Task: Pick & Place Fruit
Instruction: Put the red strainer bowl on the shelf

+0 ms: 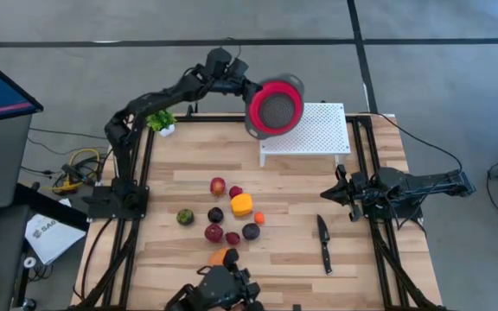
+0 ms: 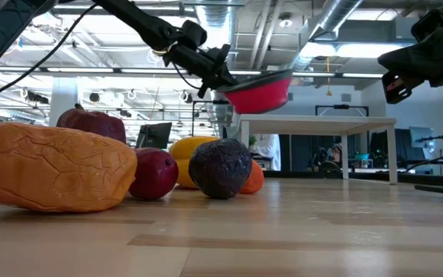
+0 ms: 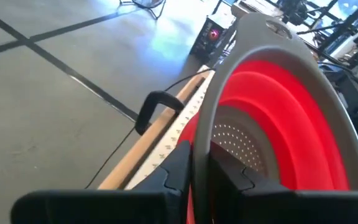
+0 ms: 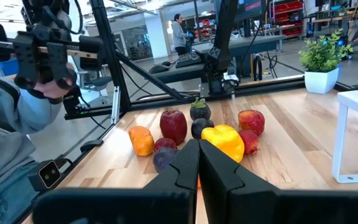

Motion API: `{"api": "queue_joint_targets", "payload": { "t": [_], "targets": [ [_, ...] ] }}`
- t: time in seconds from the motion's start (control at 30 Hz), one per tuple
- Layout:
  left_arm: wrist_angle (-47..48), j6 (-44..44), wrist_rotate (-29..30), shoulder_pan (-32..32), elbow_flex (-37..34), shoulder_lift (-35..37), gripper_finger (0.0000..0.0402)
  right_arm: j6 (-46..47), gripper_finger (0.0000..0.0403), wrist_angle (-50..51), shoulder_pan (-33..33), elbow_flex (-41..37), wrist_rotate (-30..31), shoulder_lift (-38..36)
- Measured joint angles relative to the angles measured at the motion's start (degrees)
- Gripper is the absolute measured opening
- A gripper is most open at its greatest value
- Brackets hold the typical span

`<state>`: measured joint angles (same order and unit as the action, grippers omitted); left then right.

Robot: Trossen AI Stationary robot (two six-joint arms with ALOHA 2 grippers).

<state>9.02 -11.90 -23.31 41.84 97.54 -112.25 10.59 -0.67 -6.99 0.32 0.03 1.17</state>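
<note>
Left tool [image 1: 245, 89] clamped on red bowl's [image 1: 276, 107] rim above white rack [image 1: 318, 131]

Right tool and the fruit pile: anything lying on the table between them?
Yes. In the high view, the black-handled knife lies between the right tool and the fruit pile; otherwise bare wood.

Left arm stretched far across back edge of table, raised high; left gripper [image 1: 247, 90] with 2 dark fingers [image 3: 178, 163] clamped on grey rim of red round collapsible bowl [image 1: 276, 107]. Right arm raised at right side of table; right gripper [image 1: 325, 197] pressed together, holding nothing.
</note>
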Motion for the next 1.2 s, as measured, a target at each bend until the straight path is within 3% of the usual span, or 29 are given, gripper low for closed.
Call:
{"api": "queue_joint_targets", "payload": {
  "t": [0.3, 0.6, 1.2],
  "targets": [
    [-0.37, 0.91, 7.53, -0.76, -1.25, -0.04, 0.0034, -0.02, 0.0006, 0.00, -0.02, -0.02, 0.00, 0.00],
    [-1.35, 2.54, 7.91, -1.00, -1.25, -0.55, 0.0037, 0.00, 0.0006, 0.02, -0.02, -0.02, 0.00, 0.00],
    [-11.10, 2.57, 6.76, -1.45, -1.27, -3.74, 0.0179, -0.02, 0.0006, 0.00, 0.00, 0.00, 0.00, -0.02]
  ]
}}
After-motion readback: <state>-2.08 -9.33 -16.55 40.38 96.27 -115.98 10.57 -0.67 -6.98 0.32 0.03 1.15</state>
